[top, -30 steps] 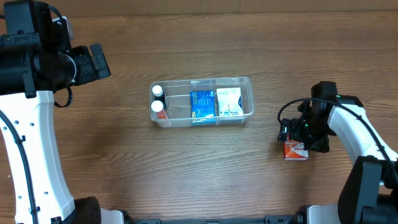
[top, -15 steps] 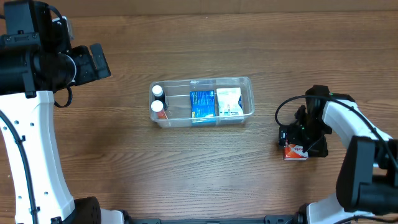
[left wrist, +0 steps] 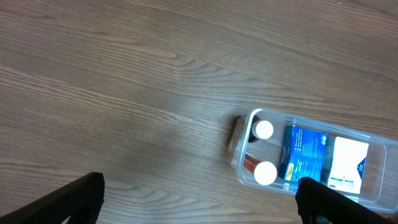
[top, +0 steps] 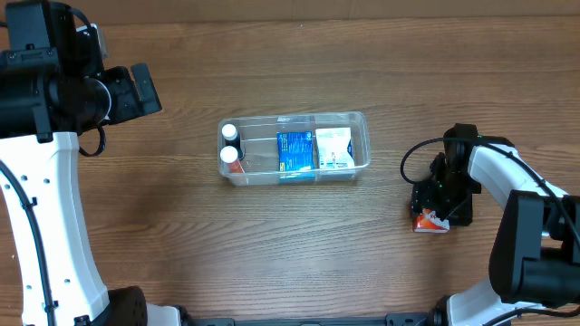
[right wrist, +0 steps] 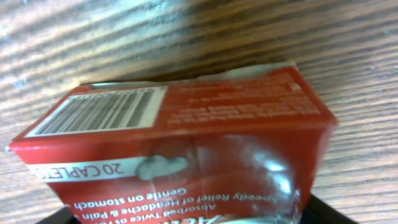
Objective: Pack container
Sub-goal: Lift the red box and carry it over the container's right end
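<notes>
While left hand point(left wrist: 200, 186) gapes, right hand point(top: 433, 205) grip unclear, clear rimmed container point(top: 344, 115) holds bottles point(top: 230, 155), boxes point(top: 294, 150).

In the clear rectangular plastic container point(top: 365, 138) at the middle of the brown wooden desk point(top: 181, 235), two white-capped bottles point(top: 229, 132) stand at the left end, a blue carton point(top: 294, 150) in the middle and a white carton point(top: 333, 148) at the right. A red cardboard box point(top: 433, 223) lies on the desk well to the right of it, under the right pincer point(top: 437, 201).
</notes>
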Available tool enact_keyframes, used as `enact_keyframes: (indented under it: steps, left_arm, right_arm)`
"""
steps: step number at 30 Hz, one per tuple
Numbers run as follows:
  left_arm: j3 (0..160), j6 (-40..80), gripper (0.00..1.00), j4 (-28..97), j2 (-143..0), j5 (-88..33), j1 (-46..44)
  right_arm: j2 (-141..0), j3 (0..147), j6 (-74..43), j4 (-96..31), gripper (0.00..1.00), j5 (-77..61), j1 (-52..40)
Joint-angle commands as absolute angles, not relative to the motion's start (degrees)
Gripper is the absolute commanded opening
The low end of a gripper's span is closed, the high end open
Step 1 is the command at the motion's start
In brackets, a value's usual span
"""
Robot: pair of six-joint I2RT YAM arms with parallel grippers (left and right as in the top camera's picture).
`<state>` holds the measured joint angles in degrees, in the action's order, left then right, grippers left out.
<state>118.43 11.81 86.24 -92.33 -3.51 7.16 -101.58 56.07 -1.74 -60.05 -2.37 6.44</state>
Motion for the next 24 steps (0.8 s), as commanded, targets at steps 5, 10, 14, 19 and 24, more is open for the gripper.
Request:
enact_keyframes:
  steps: [5, 10, 14, 19, 24]
  left_arm:
    - [118.1, 11.1, 1.0, 86.4, -92.6, -4.1, 7.1]
    - [118.1, 11.1, 1.0, 86.4, -92.6, -4.1, 7.1]
    - [118.1, 11.1, 1.0, 86.4, -92.6, -4.1, 7.1]
    - [118.1, 11.1, 1.0, 86.4, -92.6, -4.1, 7.1]
    - [118.1, 11.1, 1.0, 86.3, -92.6, -4.1, 7.1]
  right_arm:
    - [-101.8, 56.1, -1.6, -57.7, 0.71, -3.2, 6.4]
    - [-101.5, 59.7, -1.9, -59.4, 0.76, -7.1, 6.4]
    - [-100.1, 65.0, -2.2, -63.4, 0.75, -8.3, 6.4]
    - [-95.1, 74.3, -2.4, -67.9, 0.71, -11.5, 5.9]
    - [-89.4, 85.7, -3.2, -71.2, 0.72, -11.7, 1.3]
